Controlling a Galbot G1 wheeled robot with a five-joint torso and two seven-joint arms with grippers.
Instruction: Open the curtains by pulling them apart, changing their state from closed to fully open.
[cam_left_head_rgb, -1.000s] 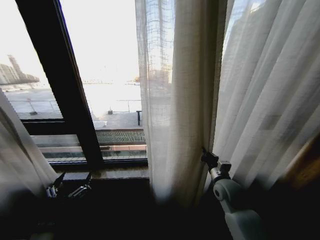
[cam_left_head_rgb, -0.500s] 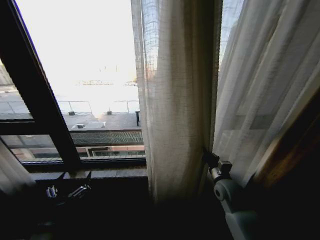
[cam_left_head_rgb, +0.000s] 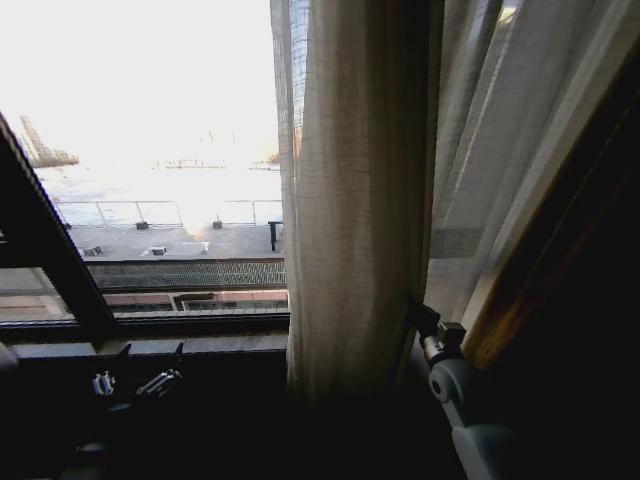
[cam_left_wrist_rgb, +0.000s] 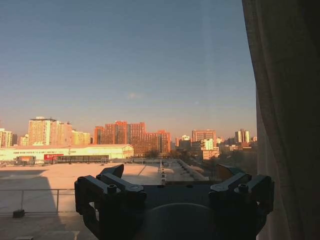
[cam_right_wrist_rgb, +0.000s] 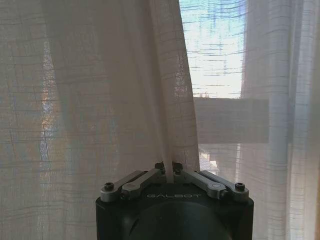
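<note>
The curtains (cam_left_head_rgb: 350, 200) are sheer cream fabric, finely woven with a faint grid of threads, hanging in long vertical pleats. In the head view one bunched panel hangs in the middle of the window, with a second, paler panel slanting away on the robot's right. To the left of the bunched panel the glass is bare, showing a rooftop, a railing and a bright sky behind the dark window frame (cam_left_head_rgb: 50, 270).

The right end effector (cam_left_head_rgb: 420, 318) sits low beside the bunched panel's right edge, just above the window sill (cam_left_head_rgb: 200, 345). From the head view its fingers are too small and dark to read. The right wrist view settles it: the fingers are closed together, pinching a narrow fold of the curtains (cam_right_wrist_rgb: 170, 125) at their tips, and light shows through a gap between the two panels.

The left end effector (cam_left_head_rgb: 135, 380) rests low at the sill, well apart from the fabric. The left wrist view shows its fingers (cam_left_wrist_rgb: 110, 187) spread wide with nothing between them, pointing out at a city skyline, with a curtain edge (cam_left_wrist_rgb: 285, 115) along one side.

The lower part of the head view is in deep shadow, so the curtain hems and most of both arms cannot be made out.
</note>
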